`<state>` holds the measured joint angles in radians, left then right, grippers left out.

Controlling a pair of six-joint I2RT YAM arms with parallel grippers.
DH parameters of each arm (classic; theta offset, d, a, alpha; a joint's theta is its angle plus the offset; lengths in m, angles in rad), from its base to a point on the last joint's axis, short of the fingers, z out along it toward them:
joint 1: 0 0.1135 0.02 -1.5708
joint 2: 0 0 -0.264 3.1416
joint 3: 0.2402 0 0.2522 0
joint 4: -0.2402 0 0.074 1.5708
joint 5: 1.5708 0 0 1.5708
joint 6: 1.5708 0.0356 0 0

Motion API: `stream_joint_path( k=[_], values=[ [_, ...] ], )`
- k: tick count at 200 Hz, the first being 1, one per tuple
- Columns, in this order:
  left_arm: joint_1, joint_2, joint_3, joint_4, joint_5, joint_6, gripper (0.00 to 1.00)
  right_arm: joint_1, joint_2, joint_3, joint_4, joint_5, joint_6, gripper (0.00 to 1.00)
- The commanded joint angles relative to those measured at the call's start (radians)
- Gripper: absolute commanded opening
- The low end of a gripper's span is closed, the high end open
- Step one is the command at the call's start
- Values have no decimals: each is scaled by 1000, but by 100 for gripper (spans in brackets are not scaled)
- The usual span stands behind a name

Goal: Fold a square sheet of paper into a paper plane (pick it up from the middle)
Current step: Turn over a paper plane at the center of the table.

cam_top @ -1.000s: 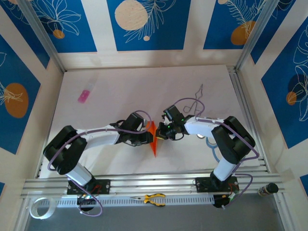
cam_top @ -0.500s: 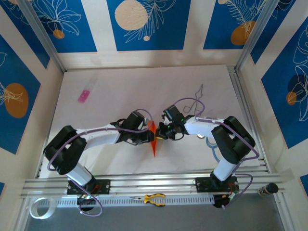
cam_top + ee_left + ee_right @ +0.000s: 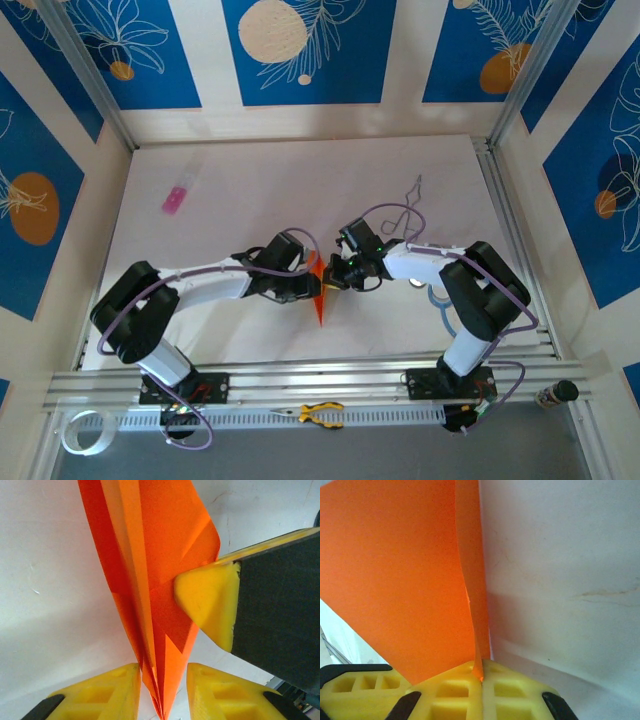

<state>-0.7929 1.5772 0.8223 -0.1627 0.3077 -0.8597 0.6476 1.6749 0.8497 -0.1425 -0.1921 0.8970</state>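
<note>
Right end effector (image 3: 481,674): clamped on paper plane (image 3: 405,580) edge | my left end effector (image 3: 163,682): astride its tip, grip unclear

Pink object (image 3: 175,200) far-left; pliers (image 3: 321,413) near rail.

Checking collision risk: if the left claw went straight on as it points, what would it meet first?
The folded orange paper, standing between the fingers of the left claw; just beyond it, a fingertip of the right claw, though depth is unclear.
</note>
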Motion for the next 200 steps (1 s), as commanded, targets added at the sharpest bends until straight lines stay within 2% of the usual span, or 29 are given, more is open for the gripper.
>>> stream_joint_path(
  k=[1,79,139,200],
  values=[
    [-17,-42,7,-20,-28,-18,31,-5,13,10,1,-35,13,1],
    [-24,-45,29,-68,-70,-2,30,-6,13,5,4,-35,15,1],
    [-24,-7,13,51,-10,-16,31,-6,19,10,5,-46,15,1],
    [-23,32,39,-4,-19,1,33,-8,18,11,7,-47,17,1]
  ],
)
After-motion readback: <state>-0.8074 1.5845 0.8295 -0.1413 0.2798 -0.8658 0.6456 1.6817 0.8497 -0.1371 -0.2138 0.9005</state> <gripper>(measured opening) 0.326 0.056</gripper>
